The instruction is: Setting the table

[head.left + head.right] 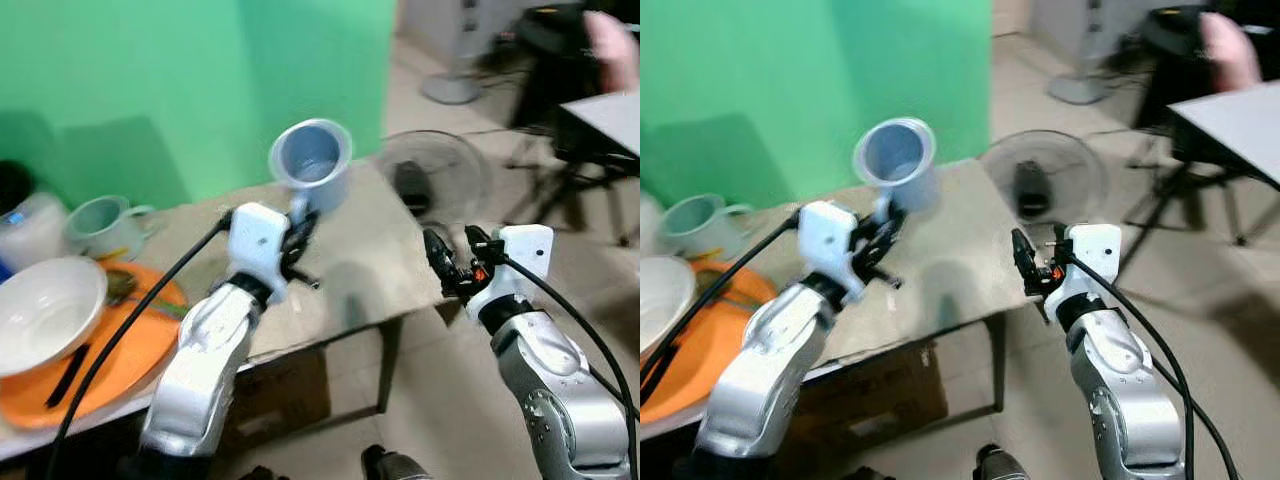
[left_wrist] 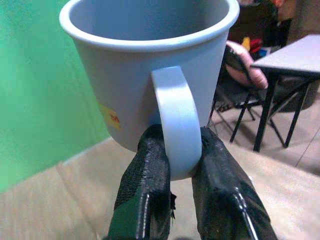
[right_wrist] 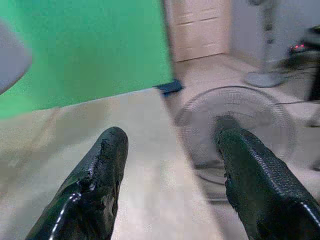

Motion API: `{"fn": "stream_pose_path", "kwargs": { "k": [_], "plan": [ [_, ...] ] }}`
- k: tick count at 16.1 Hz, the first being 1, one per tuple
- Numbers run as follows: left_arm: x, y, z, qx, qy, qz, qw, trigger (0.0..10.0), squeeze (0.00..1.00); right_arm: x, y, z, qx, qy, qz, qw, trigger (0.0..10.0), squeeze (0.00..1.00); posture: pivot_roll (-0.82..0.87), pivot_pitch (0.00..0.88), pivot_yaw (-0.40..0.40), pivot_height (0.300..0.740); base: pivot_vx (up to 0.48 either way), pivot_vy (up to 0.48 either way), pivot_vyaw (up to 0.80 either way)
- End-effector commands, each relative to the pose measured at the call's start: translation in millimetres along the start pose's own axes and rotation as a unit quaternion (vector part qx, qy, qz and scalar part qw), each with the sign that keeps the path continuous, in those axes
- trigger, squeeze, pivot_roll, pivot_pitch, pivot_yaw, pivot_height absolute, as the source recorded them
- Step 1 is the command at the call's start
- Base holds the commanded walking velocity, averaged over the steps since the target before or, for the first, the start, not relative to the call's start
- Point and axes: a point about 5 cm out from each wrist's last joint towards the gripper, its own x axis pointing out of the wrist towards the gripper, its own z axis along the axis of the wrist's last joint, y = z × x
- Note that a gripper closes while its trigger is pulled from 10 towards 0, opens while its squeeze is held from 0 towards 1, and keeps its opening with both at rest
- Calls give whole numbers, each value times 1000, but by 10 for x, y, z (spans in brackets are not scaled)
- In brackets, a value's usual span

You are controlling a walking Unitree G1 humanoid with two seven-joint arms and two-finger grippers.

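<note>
A light blue-grey mug [image 1: 313, 162] hangs in the air above the wooden table [image 1: 370, 250], tipped so its mouth faces me. My left gripper [image 1: 298, 238] is shut on the mug's handle [image 2: 172, 122], with the black fingertips [image 2: 145, 175] pinching it from both sides. My right gripper [image 1: 455, 255] stands open beside the table's right end, with nothing between its fingers [image 3: 100, 175]. At the left of the table lie an orange tray [image 1: 120, 365] carrying a white bowl [image 1: 45, 310] and, just behind the tray, a pale green mug [image 1: 100, 225].
A floor fan [image 1: 430, 180] lies beyond the table's right end. A folding table and chair legs [image 1: 590, 130] stand at the back right, with a person's hand [image 1: 612, 45] near them. A green screen [image 1: 180, 90] backs the table. A cardboard box [image 1: 285, 400] sits under it.
</note>
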Motion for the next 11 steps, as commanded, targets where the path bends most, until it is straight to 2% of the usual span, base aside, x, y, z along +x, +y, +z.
{"fn": "stream_pose_path", "kwargs": {
  "k": [1, 5, 6, 7, 8, 9, 10, 11],
  "plan": [
    [-108, 80, 4, 14, 13, 32, 999, 10000, 0, -13, -9, -12, -15, 8, -10, 1000, 10000, 0, -114, 0, 114, 740, 0, 0, -788],
    [-209, 172, 28, 11, 7, 95, 995, 10000, 0, -2, 8, -29, -4, 22, -2, 1000, 10000, 0, -92, 0, 91, 740, 0, 0, -788],
    [-223, 207, 22, -8, 10, 114, 993, 10000, 0, 28, -4, -44, -9, 27, -7, 1000, 10000, 0, -84, 0, 79, 740, 0, 0, -788],
    [-261, 258, 2, 0, 16, 128, 992, 10000, 0, 71, 4, -53, -10, 30, -8, 999, 10000, 0, -85, 0, 81, 740, 0, 0, -788],
    [-340, 300, -16, 29, 32, 147, 988, 10000, 0, 94, 31, -1, -3, 26, 8, 1000, 10000, 0, -90, 0, 77, 740, 0, 0, -788],
    [-355, 306, -12, 32, 31, 152, 987, 10000, 0, 93, 32, 12, -2, 25, 11, 1000, 10000, 0, -90, 0, 77, 740, 0, 0, -788],
    [-429, 322, -8, 31, 28, 158, 986, 10000, 0, 86, 12, 21, -14, 25, 9, 1000, 10000, 0, -97, 0, 59, 740, 0, 0, -788],
    [-483, 334, -1, 16, 26, 167, 985, 10000, 0, 88, 12, 30, -16, 26, 13, 999, 10000, 0, -100, 0, 56, 740, 0, 0, -788]
  ]
}}
